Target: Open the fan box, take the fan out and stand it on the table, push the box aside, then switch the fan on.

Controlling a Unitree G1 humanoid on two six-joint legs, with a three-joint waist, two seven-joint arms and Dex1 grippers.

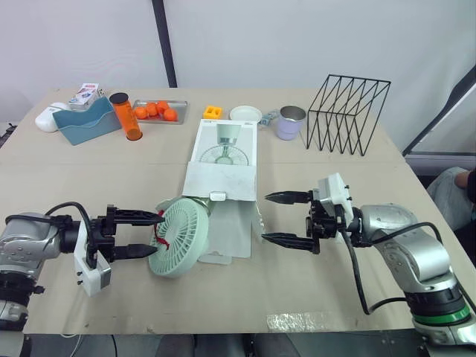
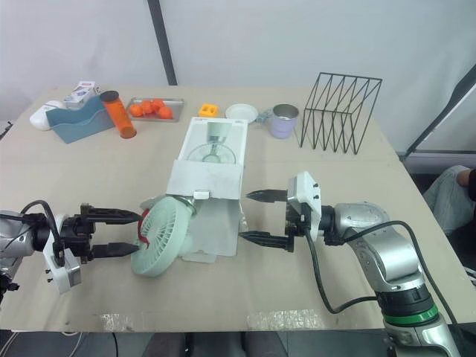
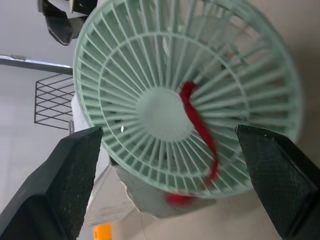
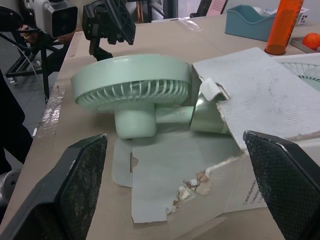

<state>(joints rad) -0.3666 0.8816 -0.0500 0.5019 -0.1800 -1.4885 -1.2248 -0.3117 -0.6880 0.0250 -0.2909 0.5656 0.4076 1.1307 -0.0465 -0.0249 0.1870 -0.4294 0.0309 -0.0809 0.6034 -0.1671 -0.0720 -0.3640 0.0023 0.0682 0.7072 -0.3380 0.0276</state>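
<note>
mint-green fan (image 1: 178, 238) lies half out of the box (image 1: 223, 160), box print too small to read, left gripper (image 1: 158, 233) spread wide at the grille, right gripper (image 1: 265, 217) spread wide beside the flap, both empty, bare table (image 1: 335, 297) along the near edge.
</note>
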